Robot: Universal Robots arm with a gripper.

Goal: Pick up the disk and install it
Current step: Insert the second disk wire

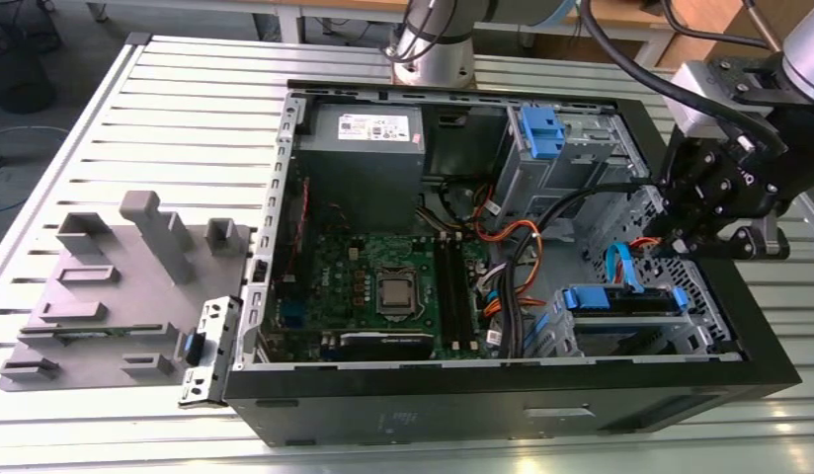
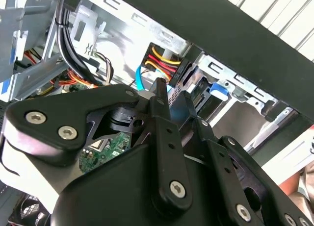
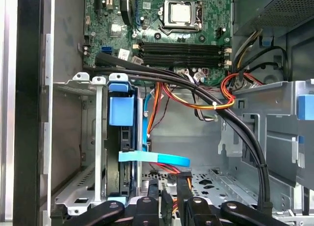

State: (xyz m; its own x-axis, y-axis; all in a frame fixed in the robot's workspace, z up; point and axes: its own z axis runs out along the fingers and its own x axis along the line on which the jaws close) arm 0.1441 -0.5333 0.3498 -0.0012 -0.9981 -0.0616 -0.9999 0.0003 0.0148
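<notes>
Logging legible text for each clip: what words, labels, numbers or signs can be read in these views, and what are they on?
No text can be read with confidence.
White sticker on the power supply: print too small to read.
Motherboard: markings too small to read.
Disk, blue bracket: no print seen.

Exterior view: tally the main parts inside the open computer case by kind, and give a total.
power supply: 1
motherboard: 1
processor socket: 1
disk: 1
blue latch on the upper drive bay: 1
Total: 5
</notes>
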